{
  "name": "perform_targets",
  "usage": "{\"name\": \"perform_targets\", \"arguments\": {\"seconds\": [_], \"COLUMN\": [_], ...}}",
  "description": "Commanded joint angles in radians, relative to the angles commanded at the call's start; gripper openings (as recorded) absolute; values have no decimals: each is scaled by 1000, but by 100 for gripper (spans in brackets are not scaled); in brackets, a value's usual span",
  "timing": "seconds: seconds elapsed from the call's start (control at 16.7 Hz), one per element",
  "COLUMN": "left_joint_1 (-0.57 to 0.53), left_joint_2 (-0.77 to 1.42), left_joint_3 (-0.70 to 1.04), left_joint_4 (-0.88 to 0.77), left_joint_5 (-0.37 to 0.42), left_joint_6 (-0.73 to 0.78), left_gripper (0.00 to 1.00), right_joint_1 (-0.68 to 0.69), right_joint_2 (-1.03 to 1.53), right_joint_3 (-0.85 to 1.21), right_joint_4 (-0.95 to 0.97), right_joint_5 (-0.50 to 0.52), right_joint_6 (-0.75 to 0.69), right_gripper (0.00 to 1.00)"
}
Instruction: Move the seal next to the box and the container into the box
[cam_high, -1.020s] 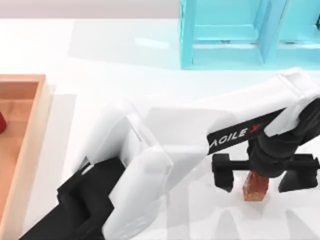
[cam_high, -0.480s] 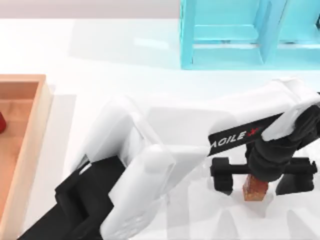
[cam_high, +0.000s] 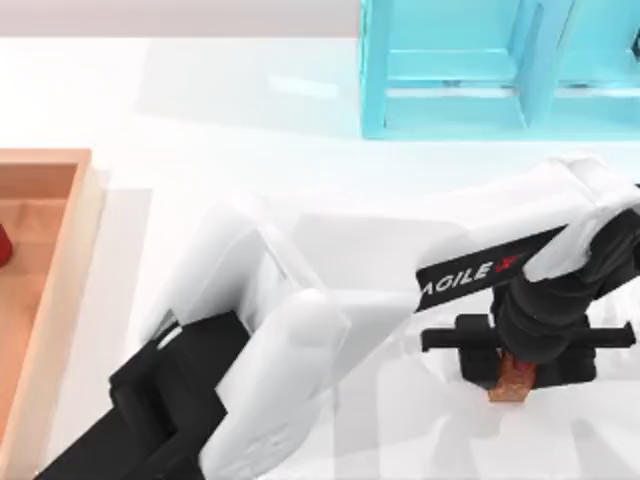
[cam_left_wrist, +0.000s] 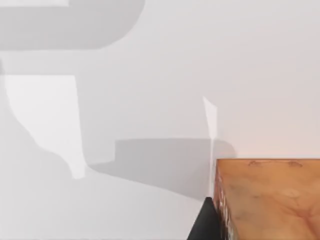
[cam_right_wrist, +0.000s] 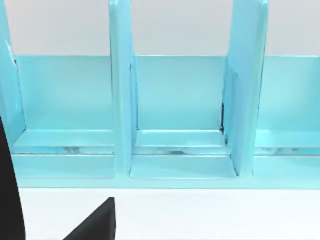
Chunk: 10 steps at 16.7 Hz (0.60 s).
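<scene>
Box (cam_high: 60, 260): far left of table, light-wood rim, orange-brown floor; small red item at its left edge, unidentifiable.
Left arm: large white-black body, near centre-left.
Cabinet (cam_high: 450, 70): turquoise, far right-centre.
Left claw (cam_high: 516, 362): near right, lowered over seal (cam_high: 512, 380), fingers pressed against its sides, pinching it.
Seal: on or just above table, well apart from box.
Progress: early; seal gripped but not yet beside box. Container not identified; boxing it remains.

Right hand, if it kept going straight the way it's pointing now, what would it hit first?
The right hand points across the table at the turquoise cabinet, so it would probably meet the cabinet first.
</scene>
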Motion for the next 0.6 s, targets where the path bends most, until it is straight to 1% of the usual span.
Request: {"name": "perform_targets", "arguments": {"seconds": [0.18, 0.24, 0.6], "left_joint_1": [0, 0, 0], "left_joint_2": [0, 0, 0], "left_joint_3": [0, 0, 0], "left_joint_4": [0, 0, 0], "left_joint_5": [0, 0, 0], "left_joint_6": [0, 0, 0], "left_gripper": [2, 0, 0], "right_joint_1": [0, 0, 0], "right_joint_2": [0, 0, 0], "right_joint_3": [0, 0, 0], "right_joint_4": [0, 0, 0], "right_joint_5": [0, 0, 0], "right_joint_6": [0, 0, 0], "right_gripper": [100, 100, 100]}}
